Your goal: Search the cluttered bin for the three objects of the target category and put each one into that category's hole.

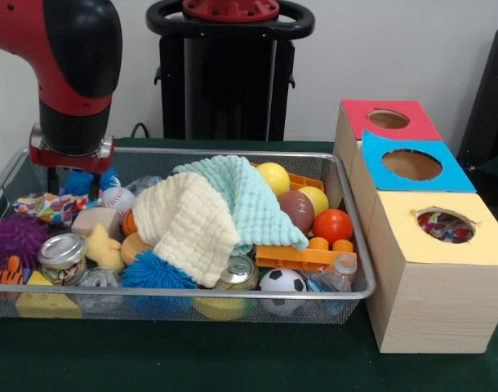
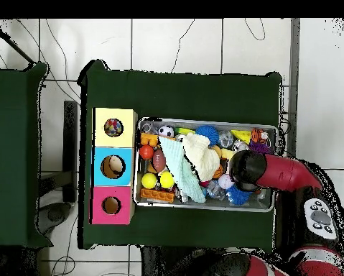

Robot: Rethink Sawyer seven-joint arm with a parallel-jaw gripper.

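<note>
Tool (image 1: 72, 175) down in wire bin (image 1: 351, 245) corner nr baseball (image 1: 117, 198), grip state can't tell, knit cloth (image 1: 212, 216) mid-bin

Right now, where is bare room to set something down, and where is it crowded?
Free: the green cloth in front of the wire bin, and the strip beyond the bin in the overhead view. The bin itself is packed; the knitted cloth covers its middle. The three boxes fill the bin's side.
</note>
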